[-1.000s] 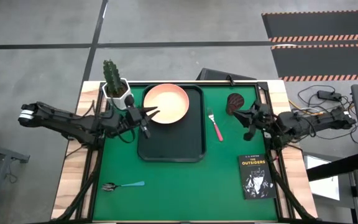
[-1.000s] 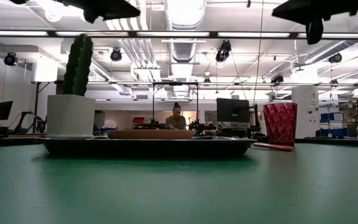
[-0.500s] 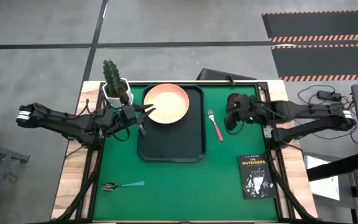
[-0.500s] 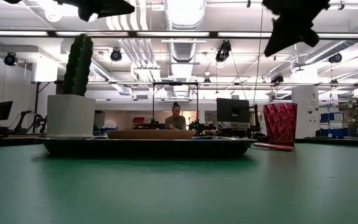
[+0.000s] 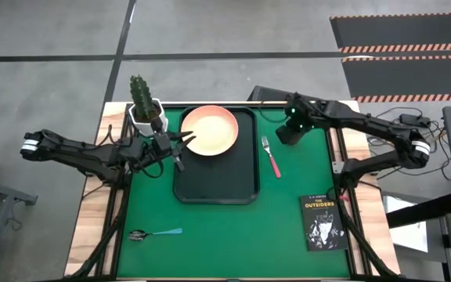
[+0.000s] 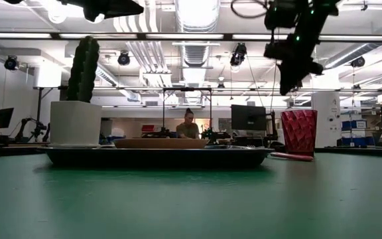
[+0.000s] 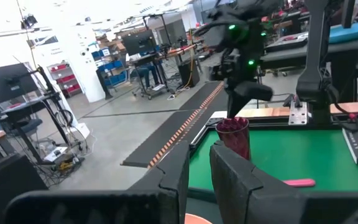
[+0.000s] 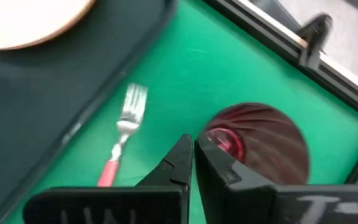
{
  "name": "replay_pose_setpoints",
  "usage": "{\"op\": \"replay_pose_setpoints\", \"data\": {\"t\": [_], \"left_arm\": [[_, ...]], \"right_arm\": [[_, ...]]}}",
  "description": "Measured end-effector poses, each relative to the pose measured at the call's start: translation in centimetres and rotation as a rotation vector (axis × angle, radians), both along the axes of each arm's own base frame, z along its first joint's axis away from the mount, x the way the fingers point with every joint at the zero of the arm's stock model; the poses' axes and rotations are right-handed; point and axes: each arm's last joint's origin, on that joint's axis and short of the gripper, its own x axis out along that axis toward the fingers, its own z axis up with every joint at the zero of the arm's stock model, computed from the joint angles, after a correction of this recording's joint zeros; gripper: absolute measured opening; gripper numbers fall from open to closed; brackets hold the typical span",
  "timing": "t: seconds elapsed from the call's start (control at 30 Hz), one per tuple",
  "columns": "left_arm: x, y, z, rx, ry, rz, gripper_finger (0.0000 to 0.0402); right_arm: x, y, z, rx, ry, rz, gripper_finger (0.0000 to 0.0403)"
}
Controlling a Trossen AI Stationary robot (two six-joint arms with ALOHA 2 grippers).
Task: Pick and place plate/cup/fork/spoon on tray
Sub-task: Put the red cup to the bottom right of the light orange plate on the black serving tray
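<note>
Two pieces of cutlery lie on the green table (image 5: 233,235): nearest the front edge the spoon (image 5: 153,233), off to the left, and farther back the fork (image 5: 271,157), just right of the tray (image 5: 214,188) and off it. A black book (image 5: 322,222) lies at the front right. On the tray's far end sits the plate (image 5: 209,130) — the left gripper (image 5: 185,143) hangs at its left rim, its fingers nearly together with a narrow gap and nothing between them. Beyond it stands a potted cactus (image 5: 143,106) at the back left corner. At the back right, the right gripper (image 8: 192,155) hovers directly above the cup (image 8: 267,140), fingers clenched tight and empty — the cup stands on the table, well apart from the tray.
</note>
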Motion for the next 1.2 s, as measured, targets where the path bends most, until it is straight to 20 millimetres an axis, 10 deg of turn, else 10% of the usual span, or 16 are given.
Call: {"op": "replay_pose_setpoints", "data": {"t": [0.73, 1.2], "left_arm": [[0.0, 0.0, 0.0, -0.001, 0.000, 0.000, 0.0047], [0.0, 0.0, 0.0, -0.003, -0.002, 0.000, 0.0047]], "right_arm": [[-0.4, -1.3, -3.6, 0.058, 0.122, -0.092, 0.0138], [-0.5, -1.3, -5.7, 0.052, 0.112, -0.090, 0.0128]]}}
